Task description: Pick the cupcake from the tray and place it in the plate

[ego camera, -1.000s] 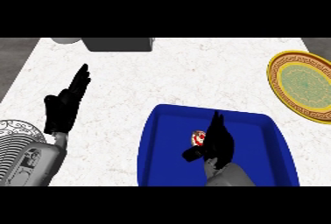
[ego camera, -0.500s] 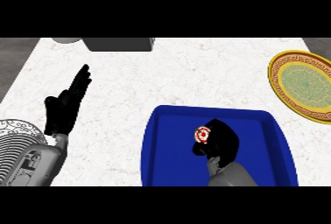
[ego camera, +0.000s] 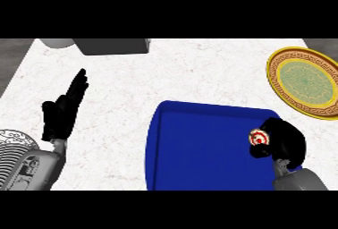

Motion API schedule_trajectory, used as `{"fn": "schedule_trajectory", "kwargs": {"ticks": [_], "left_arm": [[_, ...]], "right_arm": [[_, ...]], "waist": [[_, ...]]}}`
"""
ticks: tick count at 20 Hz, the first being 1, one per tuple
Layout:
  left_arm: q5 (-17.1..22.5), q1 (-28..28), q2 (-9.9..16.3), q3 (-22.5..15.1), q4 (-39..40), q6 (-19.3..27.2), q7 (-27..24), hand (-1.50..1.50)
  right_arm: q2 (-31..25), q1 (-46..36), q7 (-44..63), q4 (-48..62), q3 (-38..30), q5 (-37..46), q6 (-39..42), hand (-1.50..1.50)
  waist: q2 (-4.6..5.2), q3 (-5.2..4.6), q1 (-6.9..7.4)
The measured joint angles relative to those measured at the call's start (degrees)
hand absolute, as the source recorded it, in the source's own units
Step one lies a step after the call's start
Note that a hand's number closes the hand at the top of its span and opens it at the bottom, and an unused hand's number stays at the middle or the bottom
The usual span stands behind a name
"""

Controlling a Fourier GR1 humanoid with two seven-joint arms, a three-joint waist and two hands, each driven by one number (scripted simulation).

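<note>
One view, from the head, looking steeply down on a pale marbled counter (ego camera: 198,76).

Blue tray (ego camera: 198,147): rectangular, lower centre, running out of the lower edge.

Cupcake (ego camera: 258,137): red-and-white swirled top, over the tray's right edge, held in the right hand.

Right hand (ego camera: 285,141): black, at the tray's right side, fingers curled round the cupcake so that only its top shows; grey forearm entering from the lower right.

Plate (ego camera: 307,82): gold rim with a patterned green centre, upper right on the counter, apart from the tray and from the cupcake.

Left hand (ego camera: 63,114): black, at the left, fingers straight and pointing up the view, holding nothing; grey forearm below it.

Grey block (ego camera: 112,45) and a grey rounded object (ego camera: 56,42): at the counter's far edge, upper left, cut off by the frame.
</note>
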Motion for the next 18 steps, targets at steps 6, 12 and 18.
{"fn": "schedule_trajectory", "kwargs": {"ticks": [6,12,18], "left_arm": [[0.3,0.7,0.3,1.0,0.0,0.5,0.1,0.00],[0.9,1.7,0.4,1.4,-0.2,0.1,-0.3,0.00],[0.9,1.6,0.5,1.0,-1.2,-0.6,-0.7,0.00]], "right_arm": [[-15.0,0.2,-18.2,-0.6,-9.2,-7.3,-1.2,1.50],[-24.5,-0.5,-38.9,0.3,-19.2,-19.0,-2.3,1.50],[-30.6,-1.4,-60.2,7.3,-28.6,-33.5,4.2,1.50]], "waist": [[-0.33,0.37,-1.65],[-0.46,0.49,-1.57],[0.01,0.42,0.16]]}}
